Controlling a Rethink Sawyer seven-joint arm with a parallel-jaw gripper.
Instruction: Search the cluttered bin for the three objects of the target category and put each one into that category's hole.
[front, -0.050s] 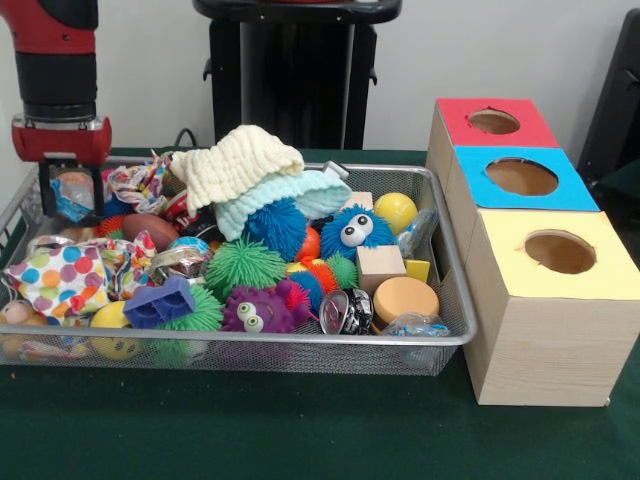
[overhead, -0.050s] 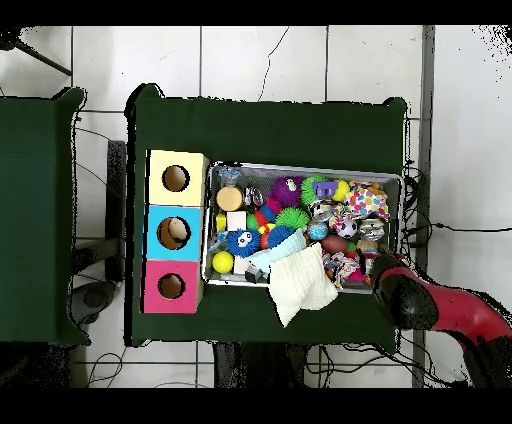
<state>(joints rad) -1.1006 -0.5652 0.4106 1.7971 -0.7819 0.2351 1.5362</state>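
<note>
While the arm (front, -0.050s: 55, 60) stands at the upper left of the front view, the stock runs as follows, largest first.

Table (front, -0.050s: 300, 430): dark green cloth, carries all items.

Bin (front, -0.050s: 455, 300): wire mesh tray, centre-left of front view, heaped w/ clutter.

Wooden box w/ three holes, right of frame, touching or just beside the bin's right wall: yellow hole (front, -0.050s: 560, 252) lowest in frame, blue hole (front, -0.050s: 521, 177) mid, red hole (front, -0.050s: 494, 122) uppermost. In overhead view the box sits at left, yellow top (overhead, -0.050s: 176, 179) uppermost, red top (overhead, -0.050s: 171, 286) lowest.

Gripper (front, -0.050s: 72, 190): lowered into bin's upper-left corner; the two fingers stand either side of a crinkly blue-and-clear wrapper (front, -0.050s: 72, 192), open, not clamped on it. Overhead, arm covers this corner at lower right of the bin (overhead, -0.050s: 400, 290).

Cream knit cloth (front, -0.050s: 235, 165): piled on a pale blue cloth (front, -0.050s: 285, 195), top centre of bin.

Polka-dot cloth (front, -0.050s: 60, 280): left side of bin.

Spiky rubber balls: green (front, -0.050s: 243, 265), blue w/ eyes (front, -0.050s: 355, 232), purple w/ eyes (front, -0.050s: 262, 310).

Tan disc (front, -0.050s: 405, 297), wooden cube (front, -0.050s: 380, 265), yellow ball (front, -0.050s: 396, 210): right part of bin.

Purple block (front, -0.050s: 160, 303): lower left of the heap.

Target category not identifiable from views.
</note>
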